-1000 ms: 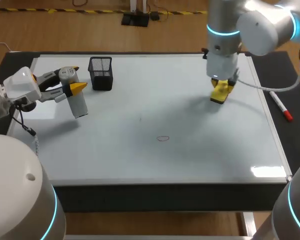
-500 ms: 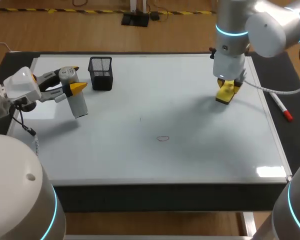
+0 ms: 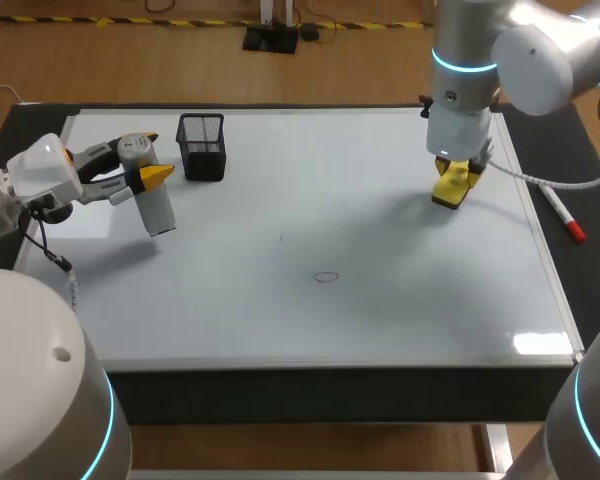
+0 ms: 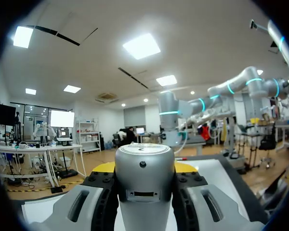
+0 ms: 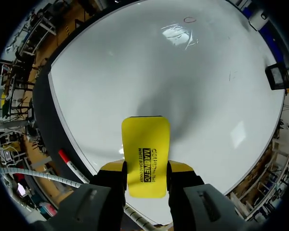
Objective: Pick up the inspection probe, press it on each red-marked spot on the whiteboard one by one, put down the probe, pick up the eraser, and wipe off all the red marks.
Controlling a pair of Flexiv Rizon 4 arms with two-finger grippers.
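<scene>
Surface: whiteboard covered most of the table.
Probe: just one, silver, hung over the board's far left, long axis near upright, cap end up.
Left gripper: clamped on the probe's top.
Eraser: one, yellow, far right, stuck straight out past the fingers, down at the board.
Right gripper: pinched on the eraser.
Marks: one red oval, mid-front.
Extras: one mesh cup, one marker.
Probe's tip: clear of the board, not touching it.
</scene>
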